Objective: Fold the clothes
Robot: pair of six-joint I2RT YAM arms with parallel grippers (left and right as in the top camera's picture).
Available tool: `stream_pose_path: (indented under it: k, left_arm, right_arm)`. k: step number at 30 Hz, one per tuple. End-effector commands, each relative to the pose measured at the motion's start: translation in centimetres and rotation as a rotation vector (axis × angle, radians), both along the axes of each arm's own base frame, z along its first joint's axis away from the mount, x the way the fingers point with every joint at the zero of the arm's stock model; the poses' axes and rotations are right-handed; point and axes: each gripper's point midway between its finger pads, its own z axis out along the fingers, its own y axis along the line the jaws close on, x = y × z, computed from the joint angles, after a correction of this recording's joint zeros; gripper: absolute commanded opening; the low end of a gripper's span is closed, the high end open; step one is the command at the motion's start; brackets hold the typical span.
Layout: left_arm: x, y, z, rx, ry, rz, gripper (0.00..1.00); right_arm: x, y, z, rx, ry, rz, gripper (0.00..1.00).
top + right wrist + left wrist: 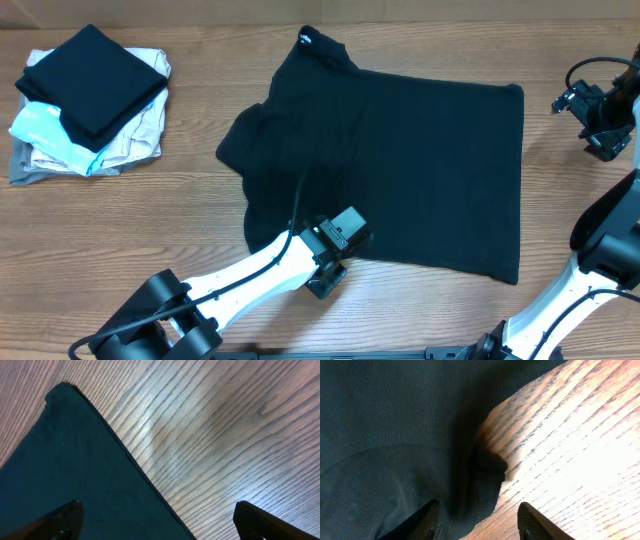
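Note:
The clothes, a black short-sleeved shirt [400,150], lie spread flat on the wooden table with the collar end at the left side and the left sleeve bunched inward. My left gripper [345,238] sits low at the shirt's near edge. In the left wrist view its jaws [479,510] stand apart, open, astride a small dark fold of fabric [380,435] at the edge. My right gripper [600,125] hovers off the shirt's far right corner. It is wide open [157,510], with the shirt's straight edge [75,470] running under it.
A stack of folded garments [90,100], black on top of light-blue, beige and grey, stands at the far left. Bare wooden table [150,210] surrounds the shirt. The right arm's cables and body rise along the right edge.

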Motion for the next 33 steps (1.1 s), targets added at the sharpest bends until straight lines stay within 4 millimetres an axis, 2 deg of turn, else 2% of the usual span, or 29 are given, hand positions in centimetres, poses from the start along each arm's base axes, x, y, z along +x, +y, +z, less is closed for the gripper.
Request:
stream_pose_path:
  k: [1, 8, 14, 17, 20, 22, 24, 26, 28, 33]
  left_arm:
    - [0.1, 0.4, -0.6, 0.035, -0.004, -0.021, 0.53]
    - [0.0, 1.3, -2.2, 0.103, 0.018, -0.013, 0.52]
    - [-0.8, 1.1, -2.4, 0.090, 0.062, -0.009, 0.47]
    - [-0.9, 1.8, -1.8, 0.132, 0.070, -0.001, 0.46]
    - [-0.5, 2.4, -0.5, 0.184, 0.061, -0.002, 0.31]
    - [0.1, 2.4, 0.6, 0.206, 0.044, -0.003, 0.30]
    - [0.8, 1.8, 1.1, 0.191, 0.020, 0.001, 0.31]
    - [1.6, 0.8, 1.3, 0.155, -0.008, 0.002, 0.37]
    - [1.8, 0.4, 1.3, 0.140, -0.018, -0.001, 0.49]
    - [0.7, 0.4, 1.1, 0.133, 0.041, -0.069, 0.54]
  right_arm:
    - [0.2, 0.1, 1.3, -0.010, -0.032, -0.003, 1.00]
    - [0.2, 0.1, 1.3, -0.010, -0.032, -0.003, 1.00]
    - [0.2, 0.1, 1.3, -0.010, -0.032, -0.003, 1.00]
    - [0.2, 0.1, 1.3, -0.009, -0.032, -0.003, 1.00]
    - [0.2, 0.1, 1.3, -0.009, -0.032, -0.003, 1.00]
    - [0.2, 0.1, 1.3, -0.010, -0.032, -0.003, 1.00]
    - [0.2, 0.1, 1.3, -0.010, -0.032, -0.003, 1.00]
    - [0.2, 0.1, 1.3, -0.010, -0.032, -0.003, 1.00]
    - [0.2, 0.1, 1.3, -0.009, -0.032, -0.003, 1.00]
    - [0.2, 0.1, 1.3, -0.009, -0.032, -0.003, 1.00]
